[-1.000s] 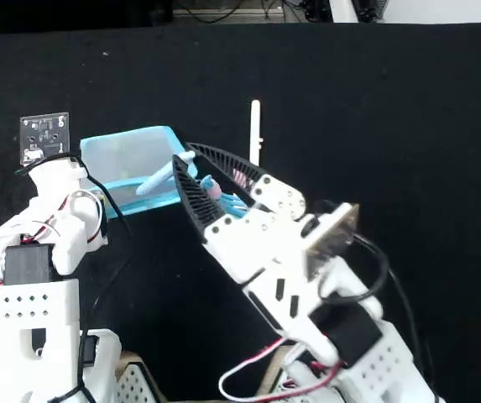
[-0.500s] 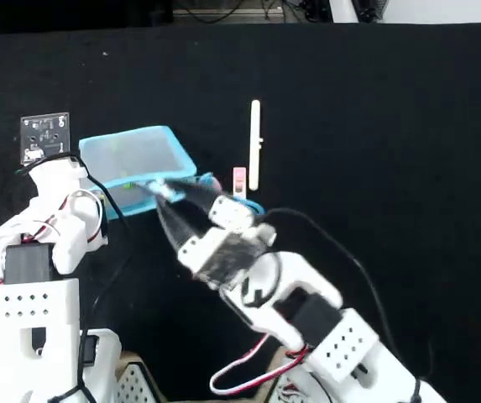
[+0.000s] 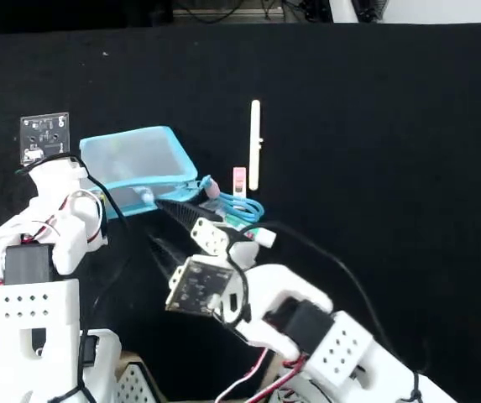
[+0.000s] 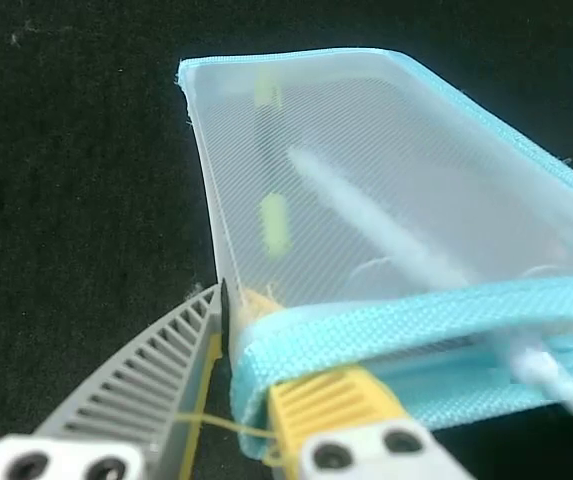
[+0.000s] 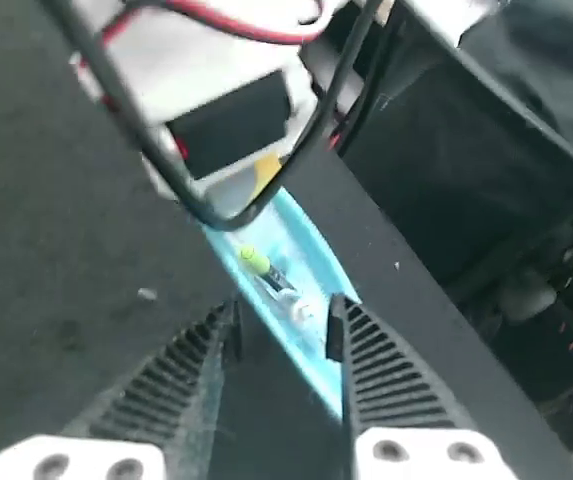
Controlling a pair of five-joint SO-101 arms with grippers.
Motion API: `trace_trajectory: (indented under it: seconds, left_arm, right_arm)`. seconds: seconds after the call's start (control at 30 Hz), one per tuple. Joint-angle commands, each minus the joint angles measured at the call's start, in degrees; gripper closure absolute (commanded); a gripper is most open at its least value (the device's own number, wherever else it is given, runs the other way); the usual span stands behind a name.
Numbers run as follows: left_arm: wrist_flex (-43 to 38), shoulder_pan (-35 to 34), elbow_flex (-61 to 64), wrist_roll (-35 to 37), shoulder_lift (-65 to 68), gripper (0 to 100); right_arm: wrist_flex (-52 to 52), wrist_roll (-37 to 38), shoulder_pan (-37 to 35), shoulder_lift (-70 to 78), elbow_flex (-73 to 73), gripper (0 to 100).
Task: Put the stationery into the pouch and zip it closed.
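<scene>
Left hand (image 4: 236, 305) pinches the pouch (image 4: 366, 200) corner; right hand (image 5: 283, 310) stands spread at its zip edge (image 5: 301, 245). Limp mesh, judged best gripped along that edge.

Black table (image 3: 391, 168), dark cables (image 3: 223, 13) beyond far edge

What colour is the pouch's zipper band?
Light blue; the zipper band shows best in left wrist view.
</scene>
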Motion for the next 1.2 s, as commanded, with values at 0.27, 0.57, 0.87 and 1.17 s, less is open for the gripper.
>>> trace_trajectory:
  seconds: [0.27, 0.57, 0.87, 1.17]
  left_arm:
    - [-0.09, 0.4, -1.01, 0.62, -0.62, 97]
    - [-0.09, 0.4, -1.01, 0.62, -0.62, 97]
    - [-0.09, 0.4, -1.01, 0.62, -0.62, 97]
    - [-0.09, 0.4, -1.01, 0.62, -0.62, 97]
  right_arm:
    - [32.97, -4.48, 9.14, 0.84, -34.07, 88.8]
    - [35.52, -23.56, 37.27, 27.21, -39.08, 88.5]
    - [20.57, -28.92, 40.79, 58.15, -48.22, 88.4]
    - [16.44, -30.42, 39.74, 84.26, -61.23, 78.6]
